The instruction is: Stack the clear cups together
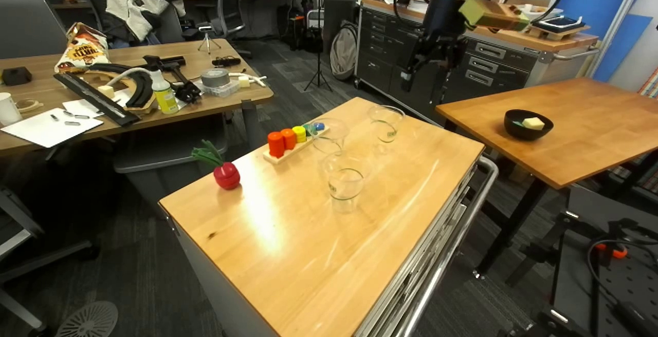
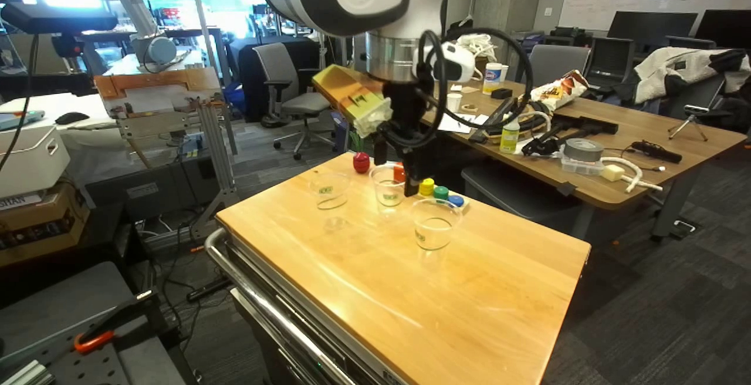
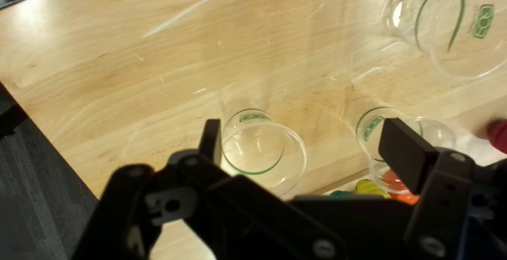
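A pale wooden worktop (image 1: 288, 275) takes up the foreground in an exterior view, with a metal rail (image 1: 462, 229) along its right edge. Near its middle stands a clear cup (image 1: 346, 185), upright, with a small green mark. To the left sits a round red object (image 1: 227, 176) with a green leafy top. Farther back are a board of coloured cylinders (image 1: 289, 139), running from red to blue, and, near it, the second clear cup (image 1: 330, 134), also upright. Beyond, to the right, is the third clear cup (image 1: 386, 124); all three stand apart. Above them hangs the black gripper (image 3: 309, 147), its two fingers spread wide in the wrist view, where the third clear cup shows below, between them. Farther off, on the right, a second wooden table (image 1: 591, 121) holds a black bowl (image 1: 524, 134) with a pale yellow block (image 1: 533, 122) inside. On the left, a brown desk (image 1: 211, 103) carries a spray bottle (image 1: 165, 95) and a snack bag (image 1: 85, 49); behind it drapes a pale fleece garment (image 1: 134, 8).
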`<move>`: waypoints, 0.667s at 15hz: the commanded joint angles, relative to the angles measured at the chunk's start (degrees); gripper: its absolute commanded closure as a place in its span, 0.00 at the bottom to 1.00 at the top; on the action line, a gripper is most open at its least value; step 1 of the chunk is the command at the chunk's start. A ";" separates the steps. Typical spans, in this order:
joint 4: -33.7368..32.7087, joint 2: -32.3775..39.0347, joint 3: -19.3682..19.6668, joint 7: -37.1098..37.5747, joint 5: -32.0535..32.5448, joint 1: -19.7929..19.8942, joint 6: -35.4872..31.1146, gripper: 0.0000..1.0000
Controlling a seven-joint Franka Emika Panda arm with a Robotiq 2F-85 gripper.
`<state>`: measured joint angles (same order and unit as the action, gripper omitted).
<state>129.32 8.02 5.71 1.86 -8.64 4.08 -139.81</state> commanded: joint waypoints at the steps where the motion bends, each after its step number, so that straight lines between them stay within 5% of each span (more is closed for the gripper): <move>1: -9.19 10.93 0.18 0.25 1.35 1.33 -0.60 0.00; 9: -16.66 21.44 1.76 2.87 4.81 1.79 -0.20 0.00; 10: -16.82 22.00 1.68 2.63 4.49 2.06 -0.50 0.25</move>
<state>115.23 27.53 7.47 3.45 -4.96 5.52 -140.63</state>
